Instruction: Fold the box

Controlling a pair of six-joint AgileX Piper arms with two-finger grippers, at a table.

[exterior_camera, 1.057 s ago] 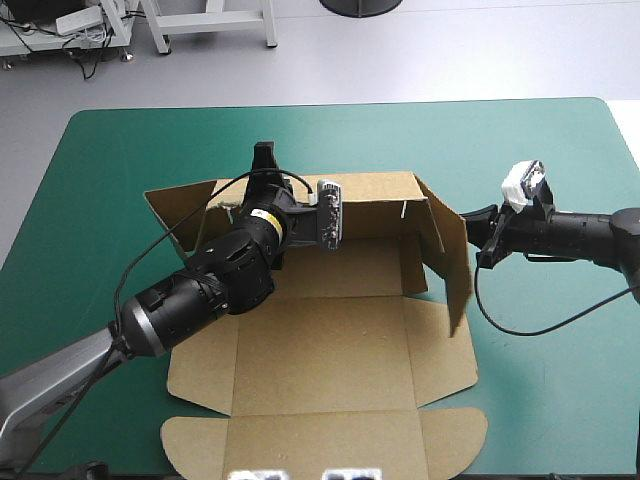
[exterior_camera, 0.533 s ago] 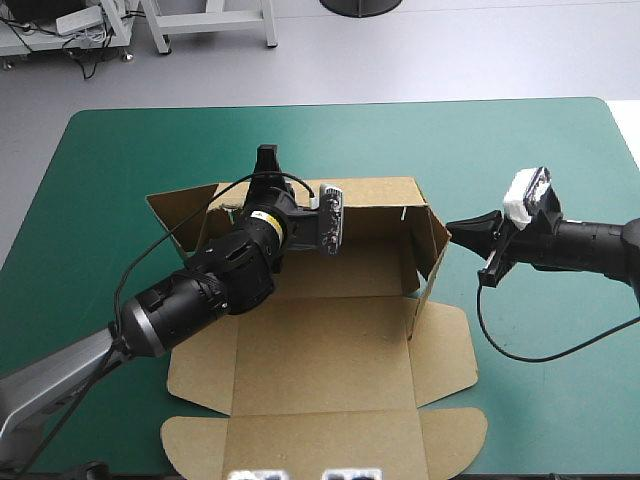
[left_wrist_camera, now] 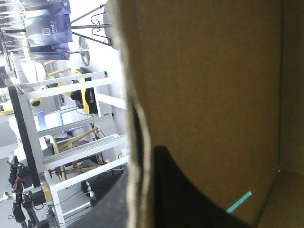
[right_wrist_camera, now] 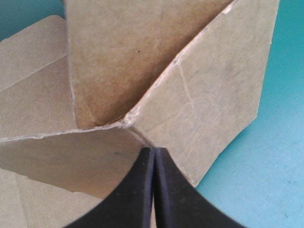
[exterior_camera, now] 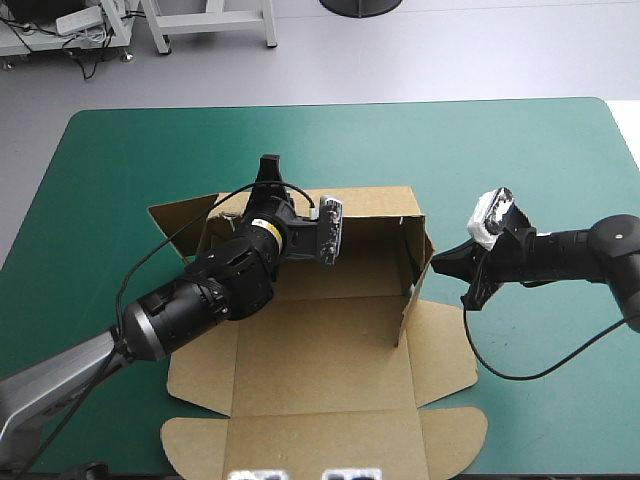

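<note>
**Brown board box, two walls up, mid-table**

One box (exterior_camera: 320, 340) lies at the middle of the table, on the teal-green cover (exterior_camera: 120, 160). It is a single cut sheet of matte brown board, scored into rectangular panels, with fuzzy, fibrous cut edges and faint creases across its faces. Two walls stand raised, the far one and the right one, and they meet at a folded corner. The near panels lie flat, and the nearest carries two rounded tabs at its corners. At the far left a flap slants outward.

There are two grippers. The left gripper (exterior_camera: 268, 172) sits at the far wall's top edge near its left end. In its wrist view the wall's raw edge runs between the black fingers (left_wrist_camera: 180, 194), which are clamped all but together on the board. The right gripper (right_wrist_camera: 154, 156) has its fingers pressed together into one pointed arch and grasps nothing. Its tip touches the outside of the right wall at the corner fold.
</note>
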